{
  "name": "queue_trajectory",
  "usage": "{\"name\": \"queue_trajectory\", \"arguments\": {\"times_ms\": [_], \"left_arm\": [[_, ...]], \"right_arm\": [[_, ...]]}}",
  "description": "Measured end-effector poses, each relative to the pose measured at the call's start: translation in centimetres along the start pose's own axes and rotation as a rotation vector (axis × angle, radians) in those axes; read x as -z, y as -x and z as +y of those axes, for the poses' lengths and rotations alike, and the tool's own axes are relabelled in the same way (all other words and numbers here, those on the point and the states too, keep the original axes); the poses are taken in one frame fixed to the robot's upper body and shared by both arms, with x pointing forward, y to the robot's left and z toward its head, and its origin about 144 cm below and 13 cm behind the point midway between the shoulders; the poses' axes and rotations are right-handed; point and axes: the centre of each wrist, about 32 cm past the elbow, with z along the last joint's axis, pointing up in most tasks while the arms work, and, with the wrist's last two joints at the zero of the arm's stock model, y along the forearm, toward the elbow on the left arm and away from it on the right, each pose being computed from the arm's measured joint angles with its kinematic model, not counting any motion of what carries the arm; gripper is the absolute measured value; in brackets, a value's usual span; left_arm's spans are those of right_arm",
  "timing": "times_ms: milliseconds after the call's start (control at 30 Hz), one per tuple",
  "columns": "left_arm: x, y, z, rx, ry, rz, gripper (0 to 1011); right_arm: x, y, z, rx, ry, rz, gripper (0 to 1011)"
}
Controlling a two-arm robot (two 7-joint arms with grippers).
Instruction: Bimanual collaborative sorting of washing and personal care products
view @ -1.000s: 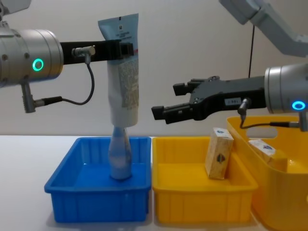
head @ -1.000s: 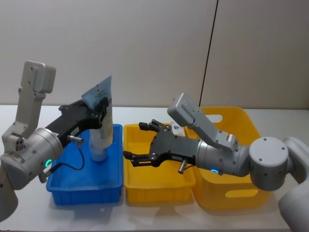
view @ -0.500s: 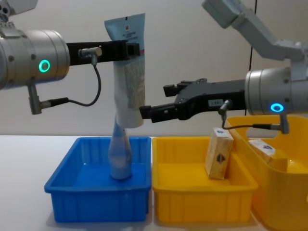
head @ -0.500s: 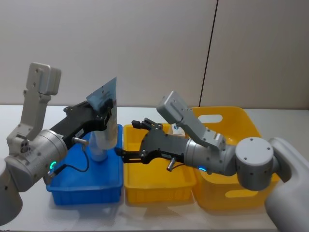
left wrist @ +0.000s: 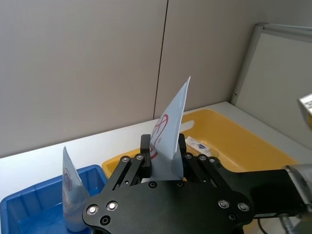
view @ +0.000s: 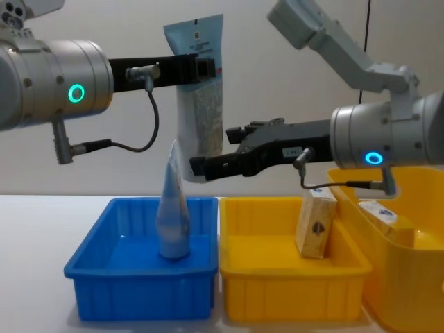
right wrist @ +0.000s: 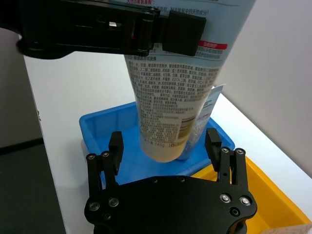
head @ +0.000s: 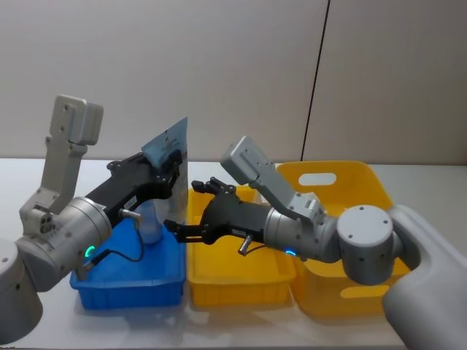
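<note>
Pale-blue tube (view: 201,118), its print too fine to read, hangs clenched in the left pincer (view: 198,69) over the blue tray (view: 139,284) beside a second tube (view: 172,229), its cap end within the released right pincer (right wrist: 165,146), a carton (view: 316,225) in the yellow tray (view: 291,291) beyond.

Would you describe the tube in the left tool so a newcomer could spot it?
Start at the blue tray. Above it the left tool clamps the hanging tube by its flat pale-blue end, printed body pointing down. Unlike the tapering tube standing in the tray, it is airborne, the open right tool around its lower end.
</note>
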Motion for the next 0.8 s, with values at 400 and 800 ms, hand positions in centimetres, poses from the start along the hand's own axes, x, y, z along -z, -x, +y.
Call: {"name": "queue_trajectory", "arguments": {"times_ms": [400, 800], "left_arm": [[-0.1, 0.6, -0.3, 0.023, 0.010, 0.010, 252], [0.1, 0.9, -0.7, 0.027, 0.020, 0.028, 252]], "right_arm": [[0.0, 0.1, 1.4, 0.004, 0.015, 0.009, 1002], [-0.3, 0.2, 2.2, -0.011, -0.009, 0.004, 999]]}}
